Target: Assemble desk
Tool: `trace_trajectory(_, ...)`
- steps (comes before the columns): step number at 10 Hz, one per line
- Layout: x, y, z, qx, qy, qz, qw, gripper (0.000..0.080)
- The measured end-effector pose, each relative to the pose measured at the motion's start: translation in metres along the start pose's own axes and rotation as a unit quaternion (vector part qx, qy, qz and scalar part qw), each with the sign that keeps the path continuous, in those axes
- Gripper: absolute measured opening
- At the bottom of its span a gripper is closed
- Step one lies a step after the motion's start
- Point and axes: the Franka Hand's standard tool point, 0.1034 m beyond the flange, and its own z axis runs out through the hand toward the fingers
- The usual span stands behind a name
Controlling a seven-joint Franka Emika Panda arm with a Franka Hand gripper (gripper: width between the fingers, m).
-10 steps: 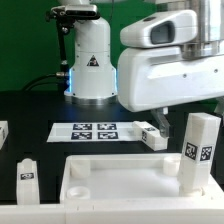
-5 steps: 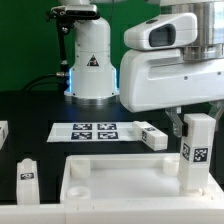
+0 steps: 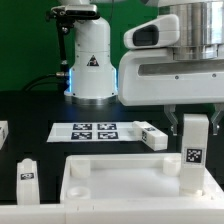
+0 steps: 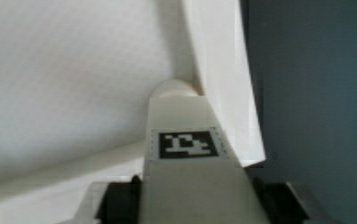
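Note:
My gripper (image 3: 193, 124) is shut on a white block leg (image 3: 193, 152) and holds it upright over the right corner of the desk panel (image 3: 112, 163), at the front of the exterior view. The leg's lower end is inside the panel's rim; whether it touches the corner socket I cannot tell. In the wrist view the leg (image 4: 193, 150) with its tag points at the panel's corner (image 4: 86, 90), and my gripper (image 4: 193, 205) has dark fingers (image 4: 122, 200) on both of its sides. A second leg (image 3: 27, 172) lies left of the panel. A third leg (image 3: 153, 136) lies behind the panel.
The marker board (image 3: 95, 130) lies on the black table behind the panel. The robot's white base (image 3: 90, 60) stands at the back. Another white part (image 3: 3, 132) shows at the exterior view's left edge.
The gripper has turned and closed on the leg over the panel's right corner. The other parts have not moved.

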Motion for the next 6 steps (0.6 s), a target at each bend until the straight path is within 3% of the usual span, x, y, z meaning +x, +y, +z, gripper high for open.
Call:
trace_trajectory(2, 0.0032, 0.0023, -0.0004, 0.017, -0.012, 0.154, 0.988, 0.0288)
trace_trajectory(4, 0.0025, 0.0025, -0.0003, 0.016, -0.013, 0.135, 0.991, 0.0288)
trace_trajectory(5, 0.0013, 0.0036, 0.0001, 0.009, -0.013, 0.076, 0.997, 0.0288)
trace_trajectory(6, -0.0015, 0.0040, 0.0000, -0.001, -0.017, -0.017, 1.000, 0.0468)
